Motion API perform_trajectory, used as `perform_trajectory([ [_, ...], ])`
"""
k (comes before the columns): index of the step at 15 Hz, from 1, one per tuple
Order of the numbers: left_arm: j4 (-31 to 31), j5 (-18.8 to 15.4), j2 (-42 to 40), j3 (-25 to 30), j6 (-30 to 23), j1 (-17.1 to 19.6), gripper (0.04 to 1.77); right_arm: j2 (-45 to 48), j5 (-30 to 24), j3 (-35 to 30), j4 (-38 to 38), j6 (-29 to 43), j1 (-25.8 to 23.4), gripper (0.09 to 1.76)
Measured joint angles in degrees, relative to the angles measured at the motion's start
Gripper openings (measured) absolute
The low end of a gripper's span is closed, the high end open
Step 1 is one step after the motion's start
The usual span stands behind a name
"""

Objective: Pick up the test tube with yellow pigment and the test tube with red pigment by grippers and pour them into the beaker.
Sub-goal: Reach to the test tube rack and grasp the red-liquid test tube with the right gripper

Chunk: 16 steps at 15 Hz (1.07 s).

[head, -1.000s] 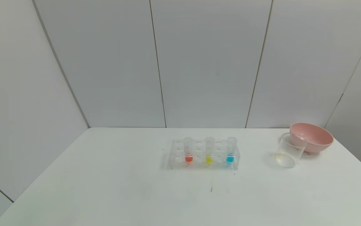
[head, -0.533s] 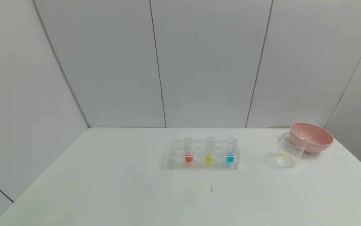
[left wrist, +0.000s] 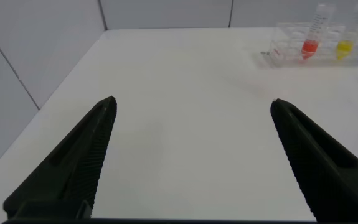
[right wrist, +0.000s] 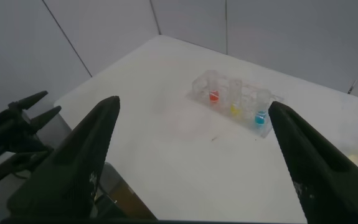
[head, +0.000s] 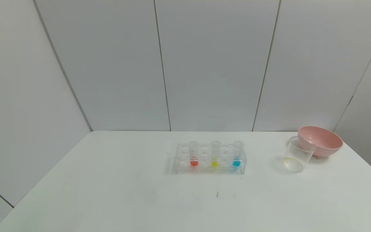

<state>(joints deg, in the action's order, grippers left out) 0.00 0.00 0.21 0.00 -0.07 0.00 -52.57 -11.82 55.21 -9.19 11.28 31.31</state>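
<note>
Matte black fingers [left wrist: 73, 168] on the left gripper [left wrist: 194, 162], long and wedge-shaped, tapering to blunt tips, fine ribbing along the inner faces. Same deal on the right gripper [right wrist: 194, 168]: dark, ridged, pointy.

- The rack [head: 209, 159] stands on the table [head: 108, 193], holding three tubes upright.
- In it, the test tube with yellow pigment [head: 215, 154] is between the test tube with red pigment [head: 193, 154], on its left, and a third tube [head: 237, 154], on its right.
- The beaker [head: 296, 156] is well right of the rack.
- The bowl [head: 320, 140] is just behind the beaker.
</note>
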Motion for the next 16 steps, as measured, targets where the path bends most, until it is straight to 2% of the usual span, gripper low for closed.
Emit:
perform_trajectory([
  [2,0.0,0.0,0.0,0.0,0.0,0.0,1.76,-4.8,4.5,-0.8,4.2,0.3,2.3,1.71],
  [6,0.0,0.0,0.0,0.0,0.0,0.0,1.76,-14.8,18.2,-1.9,10.6,0.0,8.0,1.71],
  [11,0.0,0.0,0.0,0.0,0.0,0.0,1.76,-26.9,31.7,-2.3,19.1,-0.2,16.8,1.71],
  [16,0.0,0.0,0.0,0.0,0.0,0.0,1.76,-38.9,48.6,-1.7,30.9,0.2,26.6,1.71],
])
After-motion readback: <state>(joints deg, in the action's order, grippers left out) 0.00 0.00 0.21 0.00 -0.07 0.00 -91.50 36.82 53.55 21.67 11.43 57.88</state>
